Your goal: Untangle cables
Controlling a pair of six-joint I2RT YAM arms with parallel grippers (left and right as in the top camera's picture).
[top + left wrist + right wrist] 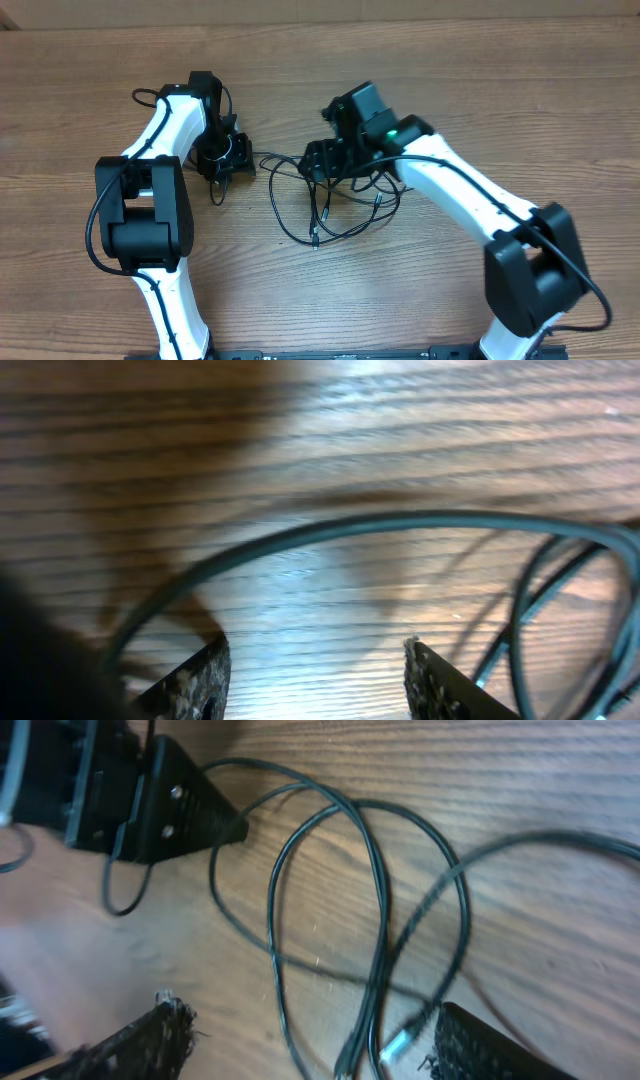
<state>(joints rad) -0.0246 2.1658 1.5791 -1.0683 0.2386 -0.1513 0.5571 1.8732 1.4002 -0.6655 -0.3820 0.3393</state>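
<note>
**Two Arms Meet Over a Knot of Cord**

We look down on a wood-grain table (450, 60), where two white-and-black arms reach in from the near edge and bend toward each other at mid-table. The left gripper is lowered close to the tabletop, and the right gripper is held higher above it.

The left gripper (222, 160) has its jaws spread. In its own wrist view we see both fingers (195, 685) standing apart with bare wood between them, and a cord arcs across just beyond the tips.

The right gripper (322, 162) is also spread wide. Its fingers (150, 1040) stand either side of crossing strands lying on the table, and we see no pinch on any of them.

The cables (345, 215) lie in overlapping black loops between the two grippers and mostly under the right one, with one strand running toward the left gripper. A small plug end (400, 1042) rests on the wood near the right gripper's fingers.
</note>
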